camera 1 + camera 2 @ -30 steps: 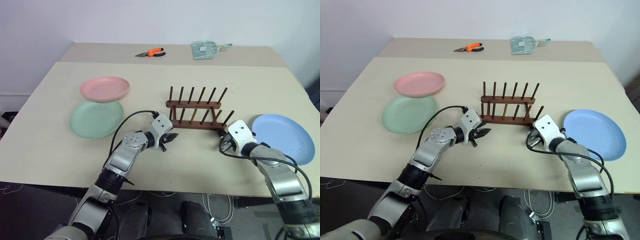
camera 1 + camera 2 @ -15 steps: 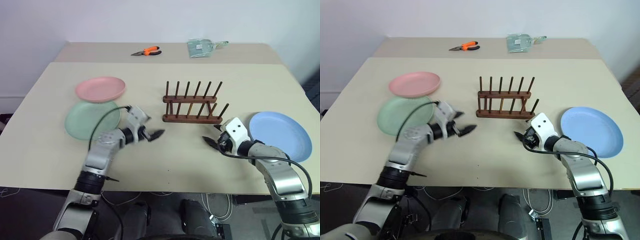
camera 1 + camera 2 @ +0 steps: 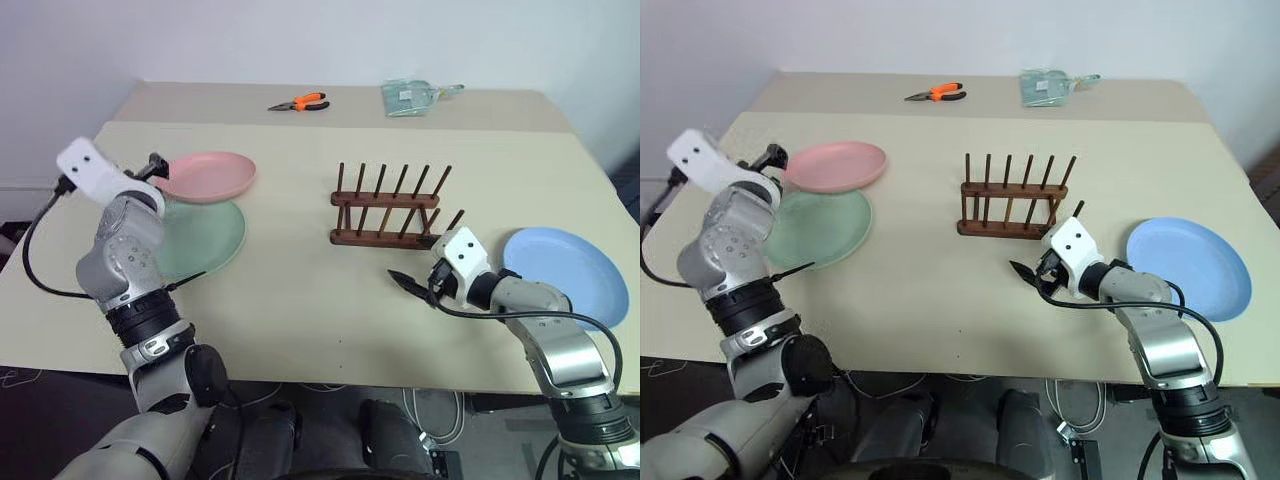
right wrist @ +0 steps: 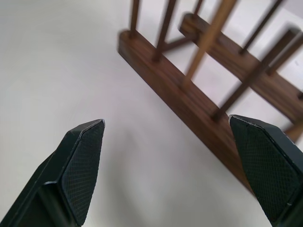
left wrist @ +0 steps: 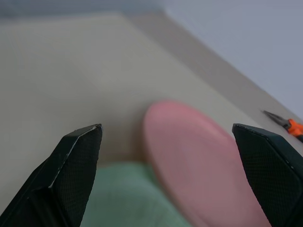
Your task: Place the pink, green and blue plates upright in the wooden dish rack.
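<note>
The pink plate [image 3: 205,176] lies flat at the table's left, its near edge overlapping the green plate [image 3: 208,236]. At the right lies the blue plate [image 3: 565,275], also flat. The wooden dish rack [image 3: 388,212] stands in the middle with no plate in it. My left gripper [image 5: 168,127] is raised beside the pink plate's left rim [image 5: 189,156], open and holding nothing. Low over the table, my right gripper [image 4: 168,123] is open and empty, just in front of the rack's right end [image 4: 189,101].
Orange-handled pliers [image 3: 300,103] and a pale green packet [image 3: 410,98] lie on the far table strip. The near table edge [image 3: 330,378] runs just below both arms. Bare tabletop lies between the green plate and the rack.
Both grippers have opened. My left arm swung from the table's middle up and left to the pink plate. The right gripper shifted slightly left in front of the rack.
</note>
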You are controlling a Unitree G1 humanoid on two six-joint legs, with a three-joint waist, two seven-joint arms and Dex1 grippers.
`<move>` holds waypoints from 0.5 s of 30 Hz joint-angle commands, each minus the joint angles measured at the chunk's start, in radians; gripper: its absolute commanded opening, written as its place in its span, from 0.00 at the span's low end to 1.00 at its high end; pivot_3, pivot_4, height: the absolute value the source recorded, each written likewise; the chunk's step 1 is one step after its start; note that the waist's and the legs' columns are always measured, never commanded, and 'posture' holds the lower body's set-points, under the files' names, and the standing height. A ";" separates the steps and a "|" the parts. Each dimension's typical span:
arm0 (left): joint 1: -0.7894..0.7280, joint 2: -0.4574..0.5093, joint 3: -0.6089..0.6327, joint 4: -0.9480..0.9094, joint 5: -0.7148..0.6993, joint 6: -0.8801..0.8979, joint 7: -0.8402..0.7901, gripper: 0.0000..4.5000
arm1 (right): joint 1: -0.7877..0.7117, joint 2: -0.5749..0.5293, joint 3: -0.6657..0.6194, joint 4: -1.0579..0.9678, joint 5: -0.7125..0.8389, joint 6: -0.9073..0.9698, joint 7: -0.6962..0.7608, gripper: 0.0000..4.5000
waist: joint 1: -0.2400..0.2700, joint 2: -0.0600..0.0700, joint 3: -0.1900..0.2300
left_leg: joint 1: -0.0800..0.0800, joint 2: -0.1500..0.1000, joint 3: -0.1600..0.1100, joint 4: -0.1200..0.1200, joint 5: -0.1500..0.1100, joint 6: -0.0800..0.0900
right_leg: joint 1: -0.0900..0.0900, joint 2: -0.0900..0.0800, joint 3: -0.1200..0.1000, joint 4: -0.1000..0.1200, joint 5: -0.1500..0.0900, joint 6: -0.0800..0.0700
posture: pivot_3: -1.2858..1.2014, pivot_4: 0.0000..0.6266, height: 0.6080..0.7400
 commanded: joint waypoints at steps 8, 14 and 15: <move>-0.108 0.022 0.143 0.298 -0.287 -0.022 -0.001 1.00 | -0.036 0.010 -0.018 -0.018 -0.001 -0.050 -0.023 0.95 | -0.002 -0.002 0.000 | 0.000 0.000 0.001 0.000 0.000 0.000 | -0.001 0.000 0.000 0.000 0.000 0.000 | 0.52 0.24 1.00; -0.149 0.068 0.076 0.416 -0.313 -0.095 -0.074 0.35 | -0.013 -0.026 -0.114 -0.107 0.104 0.042 0.000 1.00 | -0.003 -0.002 0.001 | 0.000 0.000 0.001 -0.001 0.000 0.000 | -0.001 0.000 0.000 0.000 0.001 -0.002 | 0.52 0.24 1.00; -0.138 0.070 0.009 0.367 -0.308 -0.078 -0.132 0.24 | -0.012 -0.040 -0.135 -0.136 0.122 0.059 0.007 1.00 | -0.003 -0.003 0.002 | 0.000 0.000 0.001 -0.001 0.000 0.000 | -0.001 0.000 0.000 0.000 0.002 -0.003 | 0.52 0.24 1.00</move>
